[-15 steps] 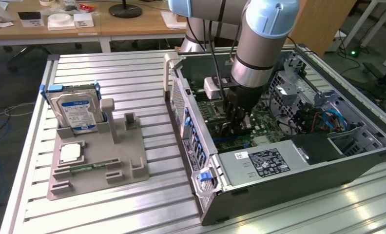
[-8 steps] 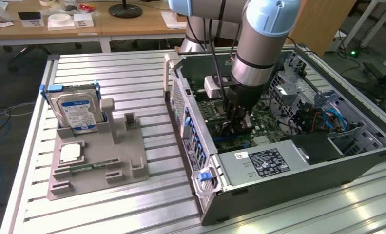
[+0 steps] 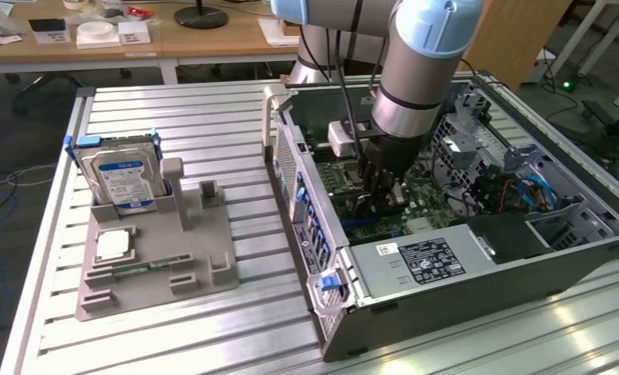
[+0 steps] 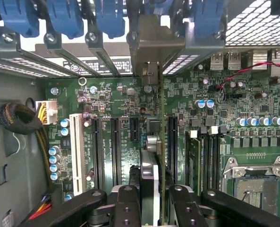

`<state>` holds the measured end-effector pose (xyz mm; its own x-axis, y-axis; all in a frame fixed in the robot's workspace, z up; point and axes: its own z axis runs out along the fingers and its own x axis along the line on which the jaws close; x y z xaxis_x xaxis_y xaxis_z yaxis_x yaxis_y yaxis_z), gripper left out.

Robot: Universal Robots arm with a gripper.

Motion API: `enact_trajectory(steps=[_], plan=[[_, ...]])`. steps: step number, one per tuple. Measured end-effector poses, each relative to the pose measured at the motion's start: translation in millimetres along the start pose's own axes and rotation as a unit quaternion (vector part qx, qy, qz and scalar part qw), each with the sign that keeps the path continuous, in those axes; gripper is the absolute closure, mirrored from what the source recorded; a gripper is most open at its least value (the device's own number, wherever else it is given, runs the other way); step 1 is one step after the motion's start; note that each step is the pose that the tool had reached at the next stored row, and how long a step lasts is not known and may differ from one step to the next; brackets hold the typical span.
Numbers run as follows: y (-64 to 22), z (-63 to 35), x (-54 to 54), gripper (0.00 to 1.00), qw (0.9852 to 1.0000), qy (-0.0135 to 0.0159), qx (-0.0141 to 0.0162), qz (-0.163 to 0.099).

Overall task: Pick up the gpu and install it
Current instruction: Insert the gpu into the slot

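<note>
Gripper [image 4: 149, 198] pinching gpu [image 4: 149, 163] edge-on over mobo [image 4: 111, 101] | risk: card off-slot, tilts, jams vs bracket if pushed.

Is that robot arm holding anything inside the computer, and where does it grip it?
Yes: the fingers pinch the gpu by its upper edge, above the motherboard.

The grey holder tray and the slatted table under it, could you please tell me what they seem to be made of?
The holder tray: probably plastic, possibly printed; matte, uniform grey, with blocky moulded slots and posts. The slatted table: looks like bare aluminium profile; silvery, lightly glossy ribs that catch highlights.
</note>
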<state>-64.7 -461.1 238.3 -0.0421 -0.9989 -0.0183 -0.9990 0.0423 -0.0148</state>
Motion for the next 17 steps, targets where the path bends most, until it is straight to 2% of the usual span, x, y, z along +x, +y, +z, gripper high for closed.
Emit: enact_trajectory(steps=[17], plan=[[1.9,1.9,-1.2,0.72,1.0000,-0.0005,0.0001,0.000]])
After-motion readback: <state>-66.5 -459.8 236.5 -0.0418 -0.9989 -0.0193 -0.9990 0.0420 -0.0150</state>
